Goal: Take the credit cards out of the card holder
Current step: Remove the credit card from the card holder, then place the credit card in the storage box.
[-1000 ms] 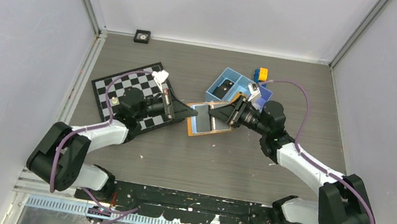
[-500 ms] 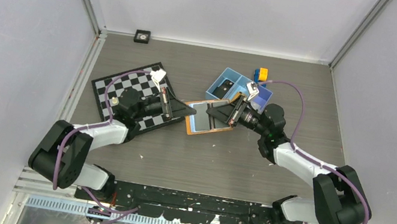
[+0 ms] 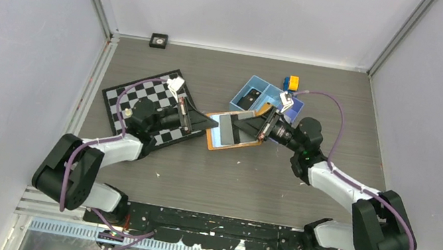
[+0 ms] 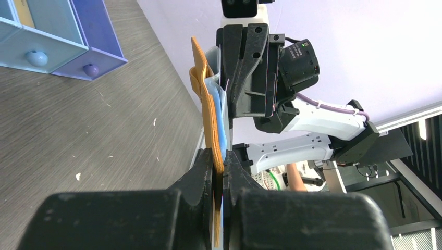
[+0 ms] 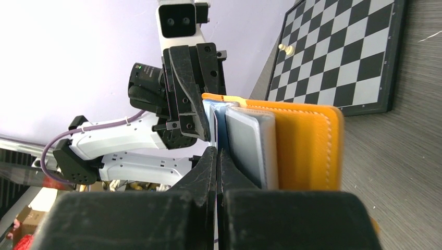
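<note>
A: How many holders?
B: One card holder [image 3: 233, 139], flat, orange, stitched, open between the two arms.
A: Grippers?
B: Left gripper [image 4: 219, 159] pinches its orange edge; right gripper [image 5: 216, 154] is clamped on a thin greyish inner sleeve.

On my feed the card holder [image 5: 307, 146] is orange with pale stitching along its edge, and its inner sleeves [image 5: 247, 146] read greyish blue. The chessboard [image 3: 120, 98] shows black and white checks inside a black frame. The tray [image 3: 269, 94] is light blue, the block [image 3: 291, 83] yellow and blue. I see grey-brown wood grain on the table [image 3: 210, 177]; the left gripper [image 4: 221, 172] and right gripper [image 5: 216, 156] are black.
</note>
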Robot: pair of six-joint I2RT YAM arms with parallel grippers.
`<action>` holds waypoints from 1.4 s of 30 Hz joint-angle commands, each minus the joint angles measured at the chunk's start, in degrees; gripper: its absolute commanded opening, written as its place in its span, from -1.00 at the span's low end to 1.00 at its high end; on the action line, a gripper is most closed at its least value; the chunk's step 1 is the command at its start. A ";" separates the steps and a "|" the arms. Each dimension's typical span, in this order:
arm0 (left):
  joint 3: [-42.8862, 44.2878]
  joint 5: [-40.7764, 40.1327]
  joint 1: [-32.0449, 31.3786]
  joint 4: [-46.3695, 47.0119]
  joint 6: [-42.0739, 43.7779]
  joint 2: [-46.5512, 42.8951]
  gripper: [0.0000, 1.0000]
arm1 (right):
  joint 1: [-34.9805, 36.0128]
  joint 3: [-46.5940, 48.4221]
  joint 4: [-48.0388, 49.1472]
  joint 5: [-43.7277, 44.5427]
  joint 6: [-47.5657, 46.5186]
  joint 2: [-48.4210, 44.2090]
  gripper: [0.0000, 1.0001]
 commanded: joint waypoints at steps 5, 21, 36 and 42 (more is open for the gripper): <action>-0.87 0.05 1.59 5.57 -1.21 -0.38 -1.00 | -2.74 -0.79 3.86 0.59 2.07 -1.25 -0.99; 5.14 -16.74 4.43 -45.82 21.40 -8.52 -1.00 | -9.42 2.98 -21.36 30.02 -6.20 -5.43 -0.99; 6.85 -18.33 4.43 -49.88 22.93 -5.04 -1.00 | -7.97 21.78 -16.46 36.83 -2.22 24.06 -0.99; 6.51 -19.78 4.43 -50.90 23.23 -6.80 -1.00 | -6.38 27.80 -16.82 38.65 -2.34 30.47 -0.99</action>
